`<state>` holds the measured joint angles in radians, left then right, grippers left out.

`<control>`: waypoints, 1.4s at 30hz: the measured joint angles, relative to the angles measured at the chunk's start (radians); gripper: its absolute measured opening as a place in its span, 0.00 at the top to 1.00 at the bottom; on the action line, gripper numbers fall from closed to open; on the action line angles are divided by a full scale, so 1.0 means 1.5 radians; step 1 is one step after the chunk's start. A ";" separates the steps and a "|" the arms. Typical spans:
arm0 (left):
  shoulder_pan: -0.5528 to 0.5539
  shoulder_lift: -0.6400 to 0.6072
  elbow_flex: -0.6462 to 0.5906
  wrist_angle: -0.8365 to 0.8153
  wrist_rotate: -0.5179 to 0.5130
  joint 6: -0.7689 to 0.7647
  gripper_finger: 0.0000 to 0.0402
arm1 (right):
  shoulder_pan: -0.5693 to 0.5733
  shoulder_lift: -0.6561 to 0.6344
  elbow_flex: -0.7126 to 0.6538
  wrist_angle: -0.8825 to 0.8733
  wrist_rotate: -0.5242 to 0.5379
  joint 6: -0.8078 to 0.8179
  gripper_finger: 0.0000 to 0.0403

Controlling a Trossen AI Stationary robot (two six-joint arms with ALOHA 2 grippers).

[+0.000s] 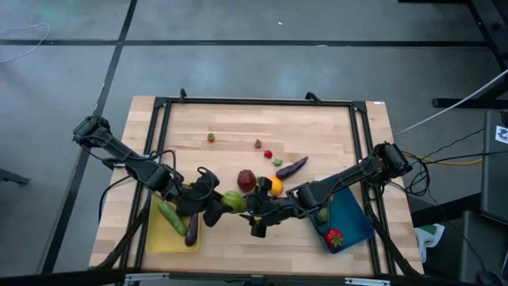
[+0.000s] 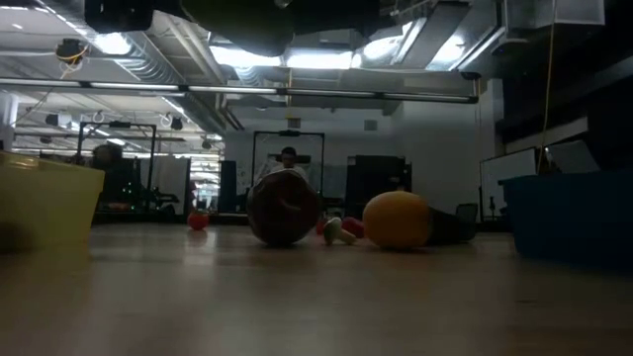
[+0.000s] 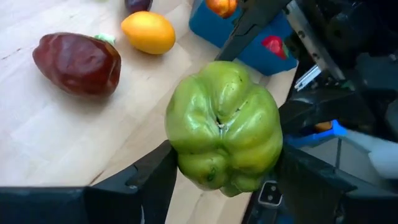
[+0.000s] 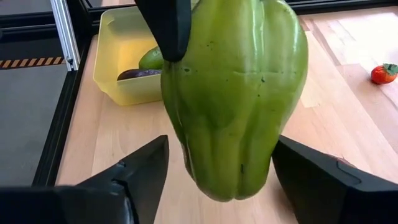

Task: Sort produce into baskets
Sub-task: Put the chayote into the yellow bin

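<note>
Green pepper [image 1: 232, 200]: hanging above the wooden surface [image 1: 238, 127] between the two trays, near its front edge
Left tool [image 3: 217, 180]: gripping the green pepper, one finger pressing on each side of it
Right tool [image 4: 217, 171]: standing with its fingers spread on either side of the same pepper, a visible gap showing at each side (not clamping it)
Yellow tray [image 1: 171, 230]: sitting at the front left, holding a green cucumber [image 1: 170, 215] and a purple eggplant [image 1: 192, 229]
Blue tray [image 1: 345, 218]: sitting at the front right, holding a red pepper [image 1: 334, 237] and a green piece [image 1: 322, 214]
Loose produce: dark red pepper [image 1: 247, 180] and orange [image 1: 275, 187] lying near the middle of the surface, another eggplant [image 1: 291, 168] lying just beyond them
Small pieces: several red and green ones lying scattered farther back
</note>
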<state>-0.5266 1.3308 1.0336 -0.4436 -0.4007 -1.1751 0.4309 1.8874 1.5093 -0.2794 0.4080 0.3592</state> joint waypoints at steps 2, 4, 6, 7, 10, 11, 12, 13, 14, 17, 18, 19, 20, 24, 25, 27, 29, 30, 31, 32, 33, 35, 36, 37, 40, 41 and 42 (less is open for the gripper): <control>0.000 0.000 0.000 -0.018 0.009 0.001 0.40 | 0.000 0.000 0.000 -0.001 0.000 0.000 0.29; 0.000 0.000 0.000 -0.040 0.023 0.001 0.40 | 0.000 0.000 0.000 -0.007 0.000 -0.001 0.29; 0.000 -0.002 0.000 -0.067 0.036 -0.001 0.40 | 0.001 0.000 0.000 -0.021 -0.004 -0.011 0.29; 0.000 -0.003 0.000 -0.082 0.042 0.000 0.40 | 0.001 0.000 0.000 -0.029 -0.007 -0.018 0.29; 0.000 -0.012 0.000 -0.129 0.057 -0.001 0.40 | 0.001 -0.002 0.000 -0.061 -0.022 -0.031 0.30; 0.000 -0.017 0.000 -0.144 0.066 -0.001 0.40 | 0.001 -0.002 0.000 -0.073 -0.026 -0.033 0.30; 0.000 -0.023 0.000 -0.162 0.077 -0.001 0.40 | 0.001 -0.002 0.000 -0.082 -0.031 -0.034 0.30; 0.000 -0.030 0.000 -0.182 0.089 -0.001 0.40 | 0.001 -0.002 0.000 -0.095 -0.036 -0.034 0.30; 0.000 -0.038 0.000 -0.205 0.100 -0.001 0.40 | 0.001 -0.002 0.000 -0.108 -0.039 -0.034 0.30; 0.000 -0.066 0.000 -0.274 0.132 -0.009 0.40 | 0.001 -0.003 0.000 -0.134 -0.041 -0.034 0.30; 0.000 -0.076 0.000 -0.299 0.143 -0.015 0.40 | 0.001 -0.003 0.000 -0.143 -0.041 -0.034 0.30; 0.000 -0.086 0.000 -0.323 0.153 -0.020 0.40 | 0.001 -0.003 0.000 -0.150 -0.041 -0.034 0.30; 0.000 -0.096 0.000 -0.346 0.159 -0.026 0.40 | 0.001 -0.003 0.000 -0.154 -0.041 -0.034 0.30; -0.002 -0.129 0.000 -0.446 0.169 -0.052 0.40 | 0.001 -0.003 0.000 -0.160 -0.041 -0.034 0.30; -0.002 -0.136 0.000 -0.473 0.169 -0.058 0.40 | 0.001 -0.003 0.000 -0.162 -0.041 -0.034 0.30; -0.002 -0.145 0.000 -0.522 0.169 -0.073 0.40 | 0.001 -0.003 0.000 -0.165 -0.041 -0.034 0.30; -0.002 -0.146 0.000 -0.559 0.169 -0.082 0.40 | 0.001 -0.003 0.000 -0.165 -0.041 -0.034 0.30; -0.002 -0.145 0.000 -0.573 0.169 -0.084 0.40 | 0.001 -0.003 0.000 -0.165 -0.041 -0.034 0.30; -0.002 -0.145 0.000 -0.583 0.169 -0.084 0.40 | 0.001 -0.003 0.000 -0.165 -0.041 -0.034 0.30; -0.002 -0.145 -0.002 -0.586 0.169 -0.085 0.40 | 0.001 -0.003 0.000 -0.165 -0.041 -0.034 0.30; -0.002 -0.145 -0.006 -0.586 0.169 -0.085 0.40 | 0.001 -0.003 0.000 -0.165 -0.041 -0.034 0.30; -0.002 -0.143 -0.013 -0.587 0.169 -0.081 0.40 | 0.001 -0.003 0.000 -0.165 -0.041 -0.034 0.30; -0.002 -0.144 -0.017 -0.584 0.169 -0.077 0.40 | 0.001 -0.003 0.000 -0.165 -0.041 -0.034 0.30; -0.002 -0.144 -0.022 -0.585 0.169 -0.074 0.40 | 0.001 -0.003 0.000 -0.165 -0.041 -0.034 0.30; -0.002 -0.144 -0.043 -0.584 0.169 -0.073 0.40 | 0.001 -0.003 0.000 -0.165 -0.041 -0.034 0.30; -0.002 -0.144 -0.051 -0.584 0.169 -0.073 0.40 | 0.001 -0.003 0.000 -0.165 -0.041 -0.034 0.30; -0.002 -0.144 -0.057 -0.584 0.169 -0.073 0.40 | 0.001 -0.003 0.000 -0.165 -0.041 -0.034 0.30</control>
<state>-0.5301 1.1152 0.9479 -1.3193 -0.1471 -1.2842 0.4316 1.8828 1.5097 -0.5266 0.3466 0.3080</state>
